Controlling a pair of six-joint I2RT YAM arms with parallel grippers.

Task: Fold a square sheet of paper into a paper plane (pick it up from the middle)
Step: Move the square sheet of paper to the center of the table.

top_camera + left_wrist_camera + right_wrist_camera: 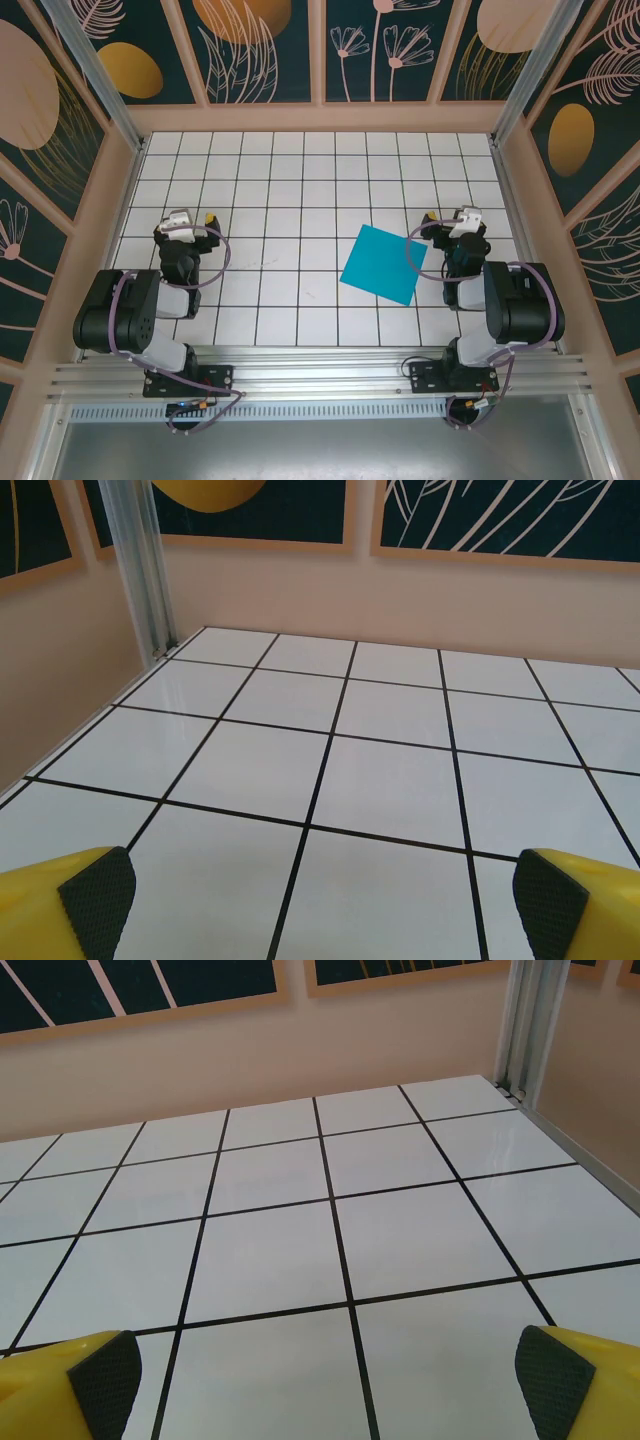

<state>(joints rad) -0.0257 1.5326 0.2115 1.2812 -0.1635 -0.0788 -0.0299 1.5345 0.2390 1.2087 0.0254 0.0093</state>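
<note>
The square sheet of paper (381,263) is teal-blue and lies flat on the white grid table, turned like a diamond, right of centre. My right gripper (455,214) stands open just right of the sheet's far corner, apart from it. In the right wrist view its yellow fingers with black pads (105,1380) frame bare tiles around the right gripper (330,1385). My left gripper (188,215) stands open at the table's left side, well away from the sheet. In the left wrist view the left gripper (320,905) has nothing between its pads (98,895). No paper plane is in view.
The grid table (300,190) is walled on three sides by pink panels (320,118) with dark leaf pictures. Metal posts stand in the back corners (145,570) (530,1030). Both arm bases sit on the rail (320,365) at the near edge.
</note>
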